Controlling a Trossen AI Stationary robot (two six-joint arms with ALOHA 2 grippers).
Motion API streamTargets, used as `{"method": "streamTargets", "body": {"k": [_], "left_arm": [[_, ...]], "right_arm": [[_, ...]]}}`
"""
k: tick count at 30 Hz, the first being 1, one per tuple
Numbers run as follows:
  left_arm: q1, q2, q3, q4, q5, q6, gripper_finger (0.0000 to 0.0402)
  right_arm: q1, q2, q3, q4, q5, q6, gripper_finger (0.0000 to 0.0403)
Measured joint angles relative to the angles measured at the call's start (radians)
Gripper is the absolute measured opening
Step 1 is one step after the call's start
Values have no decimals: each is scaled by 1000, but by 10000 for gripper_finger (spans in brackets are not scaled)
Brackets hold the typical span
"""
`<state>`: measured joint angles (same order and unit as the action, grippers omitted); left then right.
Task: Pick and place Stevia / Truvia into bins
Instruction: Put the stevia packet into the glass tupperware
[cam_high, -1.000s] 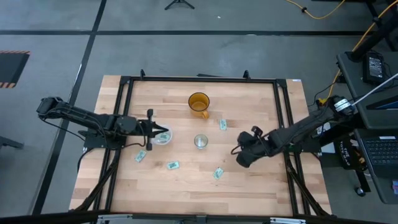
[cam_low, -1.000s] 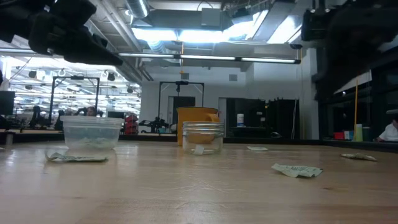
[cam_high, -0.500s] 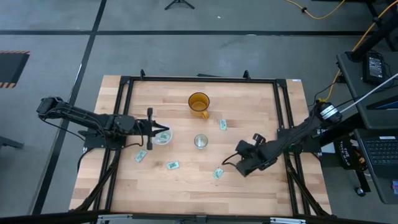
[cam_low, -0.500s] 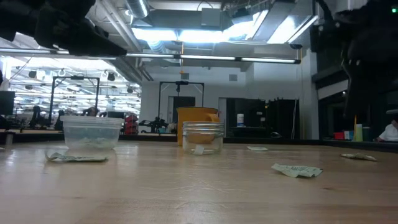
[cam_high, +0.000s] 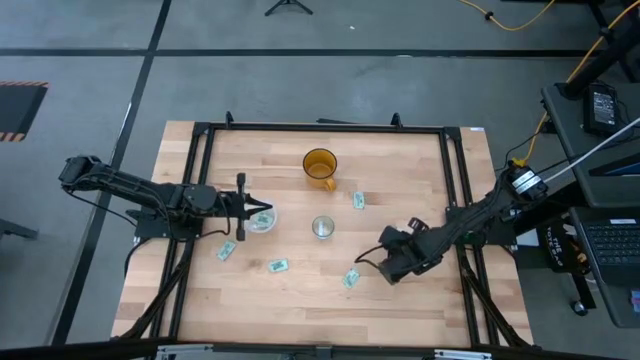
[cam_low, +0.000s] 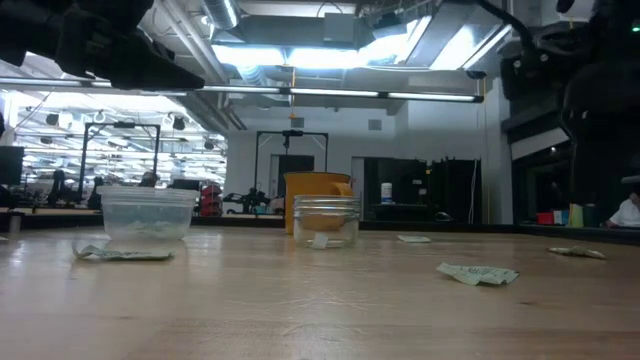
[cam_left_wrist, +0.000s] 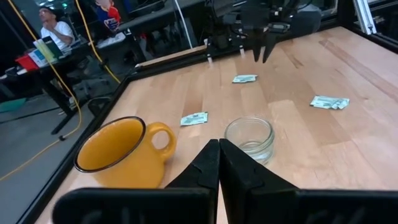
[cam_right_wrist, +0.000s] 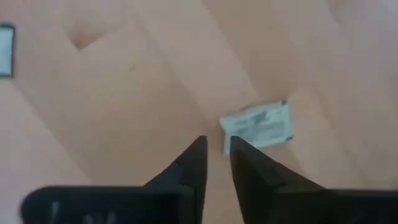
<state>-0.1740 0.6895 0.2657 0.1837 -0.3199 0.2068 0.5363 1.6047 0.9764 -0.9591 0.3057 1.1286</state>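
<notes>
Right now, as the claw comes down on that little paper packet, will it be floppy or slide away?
The sachet lies flat and thin on the smooth wooden table, so it probably slides if nudged. It looks like light paper, likely to bend when pinched. The right gripper, slightly open, hangs over its edge, so a grip there may tilt it.

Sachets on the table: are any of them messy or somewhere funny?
Yes. Loose sachets lie scattered at odd angles across the table instead of in the cups. One sachet looks crumpled, and another sachet lies rumpled beside the clear plastic cup.
</notes>
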Motion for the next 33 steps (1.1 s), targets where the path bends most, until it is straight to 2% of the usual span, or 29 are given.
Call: {"method": "streamTargets", "body": {"k": [8,18,21,26,33], "left_arm": [[0,0,0,0,6,-10,2],[0,0,0,0,6,-10,3],[0,0,0,0,6,-11,2],[0,0,0,0,7,-14,3],[0,0,0,0,7,-13,3]], "right_arm": [[-4,3,0,2,-37,21,156],[-69,64,0,9,-38,44,217],[-99,74,0,9,-40,45,227],[-149,92,-1,13,-108,44,231],[-155,105,-2,13,-119,54,231]]}}
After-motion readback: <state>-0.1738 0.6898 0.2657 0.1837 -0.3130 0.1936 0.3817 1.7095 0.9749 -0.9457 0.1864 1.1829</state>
